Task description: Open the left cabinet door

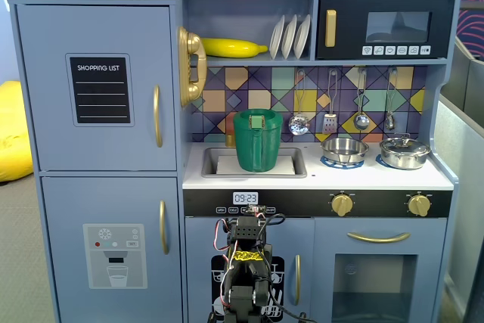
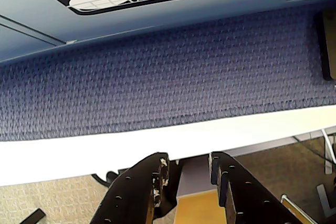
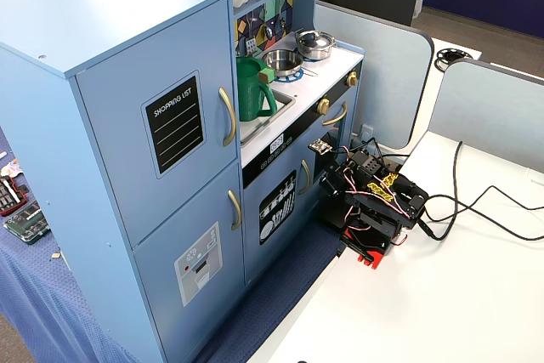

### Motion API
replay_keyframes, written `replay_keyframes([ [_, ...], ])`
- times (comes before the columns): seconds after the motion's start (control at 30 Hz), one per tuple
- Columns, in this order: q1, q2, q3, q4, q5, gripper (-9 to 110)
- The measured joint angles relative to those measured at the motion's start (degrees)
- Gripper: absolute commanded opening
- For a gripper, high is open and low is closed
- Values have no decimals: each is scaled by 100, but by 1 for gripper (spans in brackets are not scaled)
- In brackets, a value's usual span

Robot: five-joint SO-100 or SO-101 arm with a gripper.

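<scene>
- While the arm [image 3: 371,201] sits folded low on the white worktop [image 3: 442,295], the left cabinet door [image 1: 97,87] is flush shut, upper left of the toy kitchen in both fixed views.
- Its gold handle [image 1: 157,116] is on the door's right edge, untouched.
- Jaws: slightly spread, holding nothing, pointing down at the blue carpet [image 2: 173,72] in the wrist view.
- Green pitcher [image 1: 257,140] stands in the sink.
</scene>
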Motion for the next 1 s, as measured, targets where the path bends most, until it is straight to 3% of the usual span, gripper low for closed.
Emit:
replay_keyframes([
  [0.4, -18, 0, 0, 9, -167, 0],
  [0.57, -791, -62, -62, -281, 105, 0],
  [0.73, -1986, -747, -1160, -1907, 264, 1],
  [1.0, -3630, -2364, -4192, -3981, -123, 7],
])
